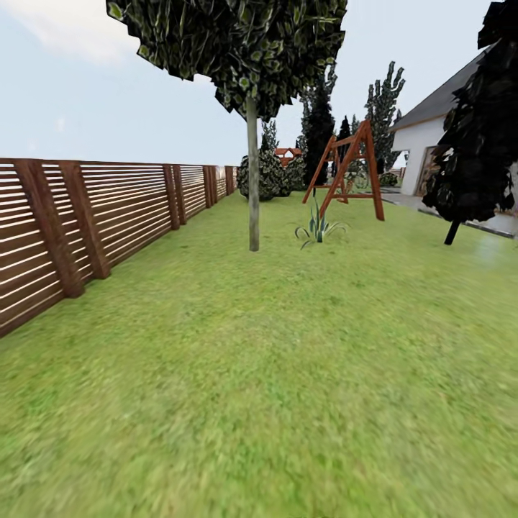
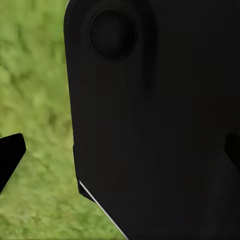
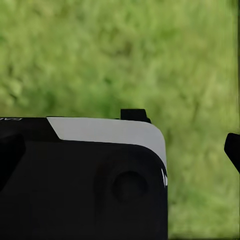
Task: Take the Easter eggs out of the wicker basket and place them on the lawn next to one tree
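Observation:
The lawn (image 1: 288, 374) stretches ahead, green and patchy. A tree (image 1: 253, 180) with a slim pale trunk and a dark leafy crown stands on it some way off, left of centre. The Easter eggs and the wicker basket are out of view. In the left wrist view my left gripper (image 2: 120, 152) is open, its fingertips (image 2: 11, 156) wide apart over grass and a black part of my own body (image 2: 150, 125). My right gripper (image 3: 120, 152) is open too, with one fingertip (image 3: 233, 150) over grass and nothing held.
A brown slatted fence (image 1: 86, 223) runs along the left. Beyond the tree stand a spiky plant (image 1: 318, 229), a red-brown swing frame (image 1: 345, 173) and dark bushes (image 1: 267, 176). At the right are a dark tree (image 1: 475, 144), a paved strip (image 1: 496, 223) and a white house (image 1: 424, 144).

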Available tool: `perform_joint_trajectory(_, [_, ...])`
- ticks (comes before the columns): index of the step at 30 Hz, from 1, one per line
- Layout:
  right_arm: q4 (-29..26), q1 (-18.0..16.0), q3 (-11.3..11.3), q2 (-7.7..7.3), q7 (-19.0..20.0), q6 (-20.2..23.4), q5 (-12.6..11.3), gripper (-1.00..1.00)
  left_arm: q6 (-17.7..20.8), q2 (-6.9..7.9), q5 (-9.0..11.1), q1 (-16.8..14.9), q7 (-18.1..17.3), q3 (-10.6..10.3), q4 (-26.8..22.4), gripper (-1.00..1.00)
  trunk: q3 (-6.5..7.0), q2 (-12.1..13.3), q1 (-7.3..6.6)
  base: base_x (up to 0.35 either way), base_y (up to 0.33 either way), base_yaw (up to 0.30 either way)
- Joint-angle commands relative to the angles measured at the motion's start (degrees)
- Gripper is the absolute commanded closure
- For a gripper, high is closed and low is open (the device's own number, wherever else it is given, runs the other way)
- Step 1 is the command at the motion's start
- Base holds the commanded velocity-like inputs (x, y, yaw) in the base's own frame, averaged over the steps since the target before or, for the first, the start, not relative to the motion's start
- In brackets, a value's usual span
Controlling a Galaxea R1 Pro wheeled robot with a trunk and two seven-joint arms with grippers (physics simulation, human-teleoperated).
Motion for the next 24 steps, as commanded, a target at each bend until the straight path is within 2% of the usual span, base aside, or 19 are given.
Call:
perform_joint_trajectory(1, [0.07, -0.04, 0.01, 0.0, 0.0, -0.2, -0.01, -1.0, -0.12, 0.01, -0.03, 0.03, -0.01, -0.02, -0.07, -1.0, -0.04, -0.02, 0.0, 0.0, 0.0, -0.283])
perform_joint_trajectory(24, [0.07, -0.04, 0.02, 0.06, 0.0, -0.2, 0.04, -1.0, -0.12, 0.01, -0.03, 0.03, -0.01, -0.02, -0.07, -1.0, -0.04, -0.02, 0.0, 0.0, 0.0, -0.283])
